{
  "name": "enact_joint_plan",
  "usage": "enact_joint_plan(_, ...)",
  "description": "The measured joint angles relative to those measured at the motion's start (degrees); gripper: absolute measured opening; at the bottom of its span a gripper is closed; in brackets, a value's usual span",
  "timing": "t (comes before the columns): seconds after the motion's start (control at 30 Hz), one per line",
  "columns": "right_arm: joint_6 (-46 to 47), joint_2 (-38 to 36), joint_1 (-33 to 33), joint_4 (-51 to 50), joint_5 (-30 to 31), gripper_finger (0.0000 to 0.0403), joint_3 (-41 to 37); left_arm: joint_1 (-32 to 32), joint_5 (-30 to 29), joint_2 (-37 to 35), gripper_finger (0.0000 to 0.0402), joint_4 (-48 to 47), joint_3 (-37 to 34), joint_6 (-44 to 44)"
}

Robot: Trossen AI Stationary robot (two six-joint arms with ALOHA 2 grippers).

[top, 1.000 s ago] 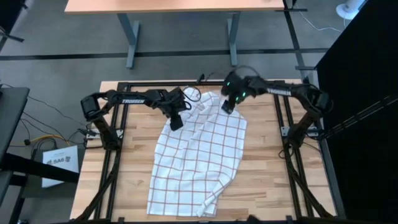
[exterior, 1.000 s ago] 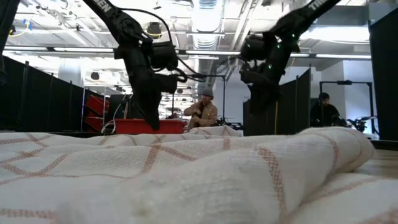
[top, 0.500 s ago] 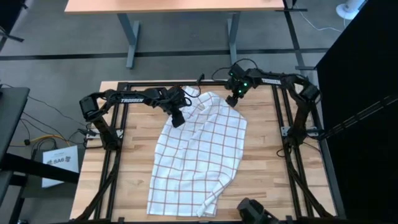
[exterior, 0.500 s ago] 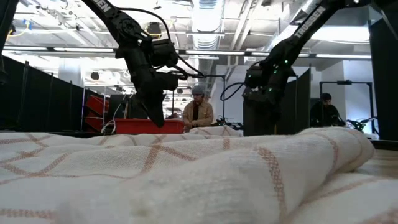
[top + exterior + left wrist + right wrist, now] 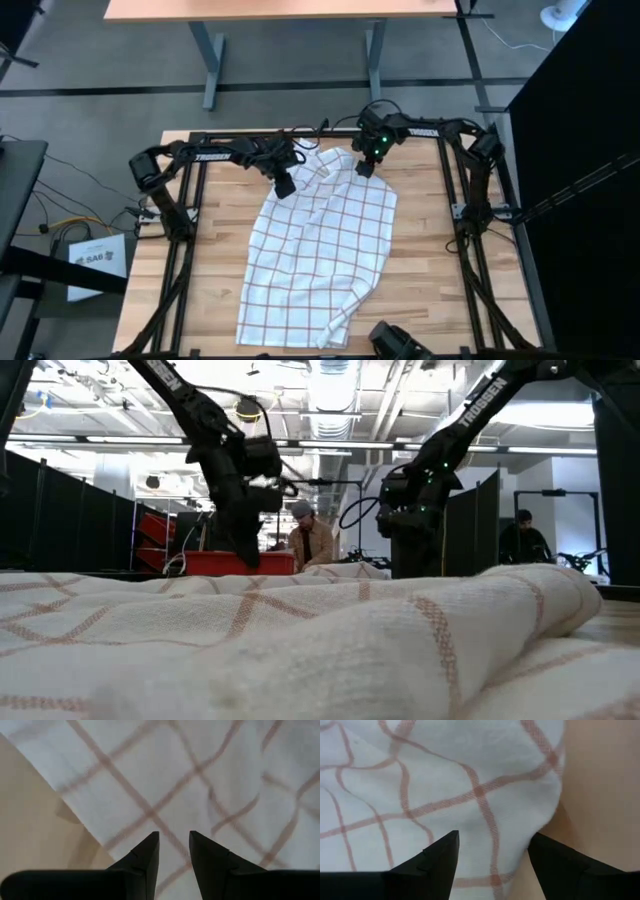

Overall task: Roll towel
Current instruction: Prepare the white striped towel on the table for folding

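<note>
Overhead, towel (image 5: 320, 255): white cloth with a reddish-brown grid, spread lengthwise down the middle of the wooden table (image 5: 430, 270); far end narrower and rumpled, near end wider with one corner turned under.
Towel, low view: fills the foreground (image 5: 300, 640) as a bunched fold close to the camera, grid lines showing pale red.
Left gripper (image 5: 284, 186): over the towel's far left corner, at the cloth's edge; arm reaches in from the table's left side.
Left fingers (image 5: 145, 857): narrow gap between the two dark tips, nothing between them; towel (image 5: 200, 780) lies directly below, its edge running diagonally against bare wood.
Right gripper (image 5: 366, 166): over the towel's far right corner; green lights show on the wrist.
Right fingers (image 5: 440, 855): spread wide, empty; towel (image 5: 445, 785) below, its rounded folded edge meeting the table (image 5: 600, 795) to one side.
Contact: cannot tell whether either gripper touches the cloth.
Low view, arms: both come down from above at the towel's far end, left gripper (image 5: 243, 550), right gripper (image 5: 405, 550).
Background: a person (image 5: 305, 540) stands beyond the table between the two arms; red bin (image 5: 235, 563) beside.
</note>
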Motion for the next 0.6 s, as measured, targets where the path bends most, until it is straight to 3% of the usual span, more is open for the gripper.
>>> enact_joint_plan(0.3,-0.25,0.0,0.09,-0.14,0.02,0.0215,0.02,-0.81,-0.48,4.86,0.0093,0.51,0.3,0.45)
enact_joint_plan(0.6,-1.18,-0.02,0.27,-1.15,0.04,0.0145,0.02,-0.83,-0.86,5.01,0.0093,1.16,0.59,-0.08)
